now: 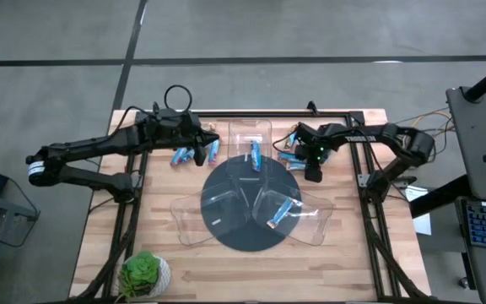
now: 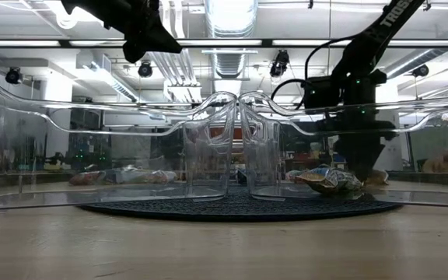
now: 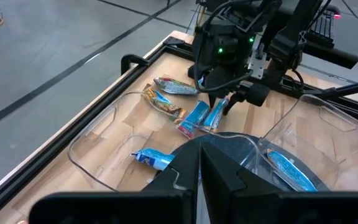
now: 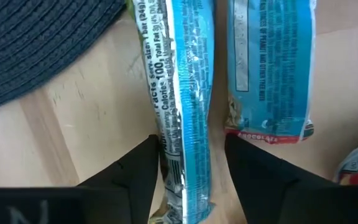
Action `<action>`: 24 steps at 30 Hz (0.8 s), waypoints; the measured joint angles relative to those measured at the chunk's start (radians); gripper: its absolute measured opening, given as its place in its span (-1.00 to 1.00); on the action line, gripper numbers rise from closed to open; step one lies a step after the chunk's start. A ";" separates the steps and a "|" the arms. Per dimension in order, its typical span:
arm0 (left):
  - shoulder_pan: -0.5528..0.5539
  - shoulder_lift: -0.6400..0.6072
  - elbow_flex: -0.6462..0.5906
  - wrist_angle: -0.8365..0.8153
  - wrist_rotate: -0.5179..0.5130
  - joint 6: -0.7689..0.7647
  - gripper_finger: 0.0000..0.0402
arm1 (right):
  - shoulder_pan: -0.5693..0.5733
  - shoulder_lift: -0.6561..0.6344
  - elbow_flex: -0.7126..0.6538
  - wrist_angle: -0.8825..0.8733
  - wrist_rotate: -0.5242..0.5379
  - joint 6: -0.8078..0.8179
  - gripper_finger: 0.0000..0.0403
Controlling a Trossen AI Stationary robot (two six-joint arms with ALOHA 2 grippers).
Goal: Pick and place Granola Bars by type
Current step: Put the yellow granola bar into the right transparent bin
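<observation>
Right gripper [image 4: 188, 180] straddles one blue granola bar [image 4: 179, 93] near the tabletop's far right edge, jaws spread, not yet pinching. I worry its neighbour bar [image 4: 269, 62], just beside, gets snagged when I close.

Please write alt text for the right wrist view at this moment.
The right tool is open, its two dark fingers straddling the end of a blue-wrapped granola bar lying on the wooden table. A second blue bar lies beside it, near a dark woven mat.
</observation>
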 joint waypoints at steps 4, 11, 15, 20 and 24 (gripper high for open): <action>0.000 0.000 0.000 0.000 0.000 -0.008 -1.00 | 0.000 0.007 0.002 0.001 0.002 0.002 -0.17; 0.000 0.000 0.000 -0.001 0.000 -0.008 -1.00 | -0.001 0.002 0.002 0.003 0.006 0.005 -0.37; 0.000 0.000 0.000 -0.001 0.000 -0.008 -1.00 | -0.001 -0.002 0.002 0.001 0.004 0.012 -0.54; 0.000 0.000 0.000 -0.001 0.000 -0.009 -1.00 | 0.001 -0.016 0.005 -0.008 -0.006 0.013 -0.72; 0.000 0.000 0.000 -0.001 0.000 -0.009 -1.00 | 0.000 -0.018 0.012 -0.009 -0.006 0.017 -0.77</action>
